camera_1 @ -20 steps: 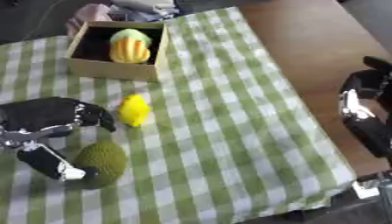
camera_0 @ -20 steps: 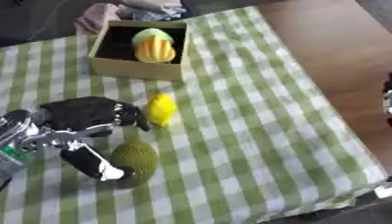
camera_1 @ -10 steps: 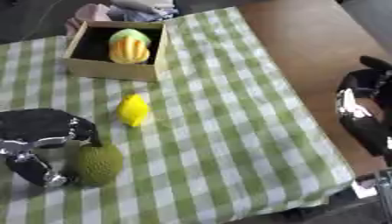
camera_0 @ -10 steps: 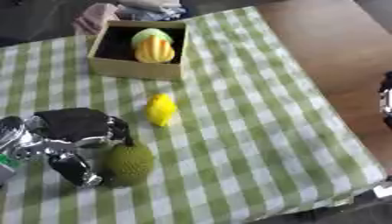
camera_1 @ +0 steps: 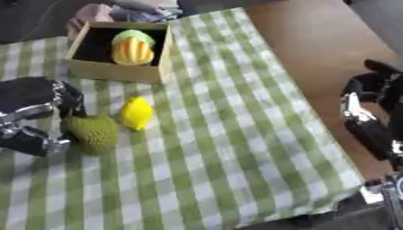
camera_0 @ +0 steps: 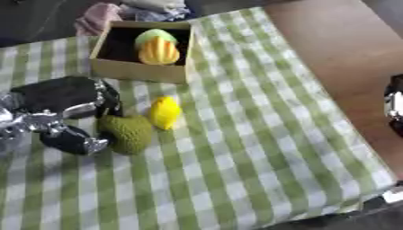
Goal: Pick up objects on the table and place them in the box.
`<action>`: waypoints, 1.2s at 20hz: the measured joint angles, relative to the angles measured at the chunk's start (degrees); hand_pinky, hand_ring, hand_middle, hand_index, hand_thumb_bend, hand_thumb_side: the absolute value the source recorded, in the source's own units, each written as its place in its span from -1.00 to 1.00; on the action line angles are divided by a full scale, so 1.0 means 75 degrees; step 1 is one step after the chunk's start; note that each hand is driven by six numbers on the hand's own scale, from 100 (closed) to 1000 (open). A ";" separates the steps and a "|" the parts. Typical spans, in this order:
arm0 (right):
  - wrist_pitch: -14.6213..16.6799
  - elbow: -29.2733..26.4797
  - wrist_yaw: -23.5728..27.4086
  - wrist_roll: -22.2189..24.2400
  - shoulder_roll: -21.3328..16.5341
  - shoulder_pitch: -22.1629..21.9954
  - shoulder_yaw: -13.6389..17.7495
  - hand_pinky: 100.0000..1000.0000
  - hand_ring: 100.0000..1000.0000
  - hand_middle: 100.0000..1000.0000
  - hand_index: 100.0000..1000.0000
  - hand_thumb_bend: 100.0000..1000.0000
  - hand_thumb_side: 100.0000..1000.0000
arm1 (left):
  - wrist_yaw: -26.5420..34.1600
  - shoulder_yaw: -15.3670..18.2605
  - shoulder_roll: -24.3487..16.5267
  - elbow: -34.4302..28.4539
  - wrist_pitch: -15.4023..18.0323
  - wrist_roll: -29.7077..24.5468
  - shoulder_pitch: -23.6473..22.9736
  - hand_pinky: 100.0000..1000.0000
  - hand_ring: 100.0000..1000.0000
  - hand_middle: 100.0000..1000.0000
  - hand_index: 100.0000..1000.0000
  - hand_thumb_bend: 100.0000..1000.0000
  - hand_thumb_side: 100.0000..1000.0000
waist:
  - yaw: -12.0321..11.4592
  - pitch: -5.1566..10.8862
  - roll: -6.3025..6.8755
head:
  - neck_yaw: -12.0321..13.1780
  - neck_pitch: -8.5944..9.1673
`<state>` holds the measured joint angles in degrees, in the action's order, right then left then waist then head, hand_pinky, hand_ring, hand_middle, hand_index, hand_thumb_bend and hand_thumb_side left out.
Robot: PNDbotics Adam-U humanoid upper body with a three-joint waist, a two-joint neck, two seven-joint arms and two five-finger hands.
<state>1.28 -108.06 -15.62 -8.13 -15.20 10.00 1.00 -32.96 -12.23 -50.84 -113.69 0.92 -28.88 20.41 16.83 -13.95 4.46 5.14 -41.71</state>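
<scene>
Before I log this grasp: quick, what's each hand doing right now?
Left hand: fingers and thumb curled around the bumpy green fruit.
Right hand: at the right edge, off the cloth, holding nothing; partly open.

You're working in soft, even light with only faint shadows under the green fruit (camera_0: 126, 133) and yellow fruit (camera_0: 165, 112). Both eye views are blurred throughout. The box (camera_0: 141, 72) interior reads dark. Your left hand (camera_0: 59, 105) shows small bright glints on its silver parts.
</scene>
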 measured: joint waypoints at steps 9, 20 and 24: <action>0.0000 0.0050 0.0001 0.0034 0.0000 -0.0055 -0.0047 0.16 0.25 0.19 0.64 -1.00 -0.27 | -0.0562 0.1284 0.0135 0.1347 -0.1018 0.0925 0.0962 0.15 -0.02 0.01 0.25 -0.83 -1.00 | 0.0132 0.0000 0.0000 | 0.0003 0.0000; 0.0062 0.0091 0.0032 0.0182 0.0000 0.0017 -0.0238 0.16 0.25 0.19 0.64 -1.00 -0.28 | -0.1260 0.1060 0.1081 0.3487 -0.2322 0.1344 0.1971 0.40 0.37 0.43 0.58 -0.80 -0.83 | 0.0542 0.0000 0.0004 | 0.0252 0.0061; 0.0078 0.0092 0.0062 0.0229 0.0029 0.0024 -0.0285 0.16 0.25 0.19 0.64 -1.00 -0.28 | -0.1323 0.0800 0.1392 0.4246 -0.2788 0.1779 0.2297 0.48 0.51 0.64 0.77 -0.53 -0.38 | 0.0600 0.0000 0.0004 | 0.0344 0.0078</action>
<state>1.87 -107.37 -15.15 -6.42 -14.98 10.18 -1.14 -42.89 -6.23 -40.40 -81.84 -19.99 -15.54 37.64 21.33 -13.95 4.49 7.73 -41.13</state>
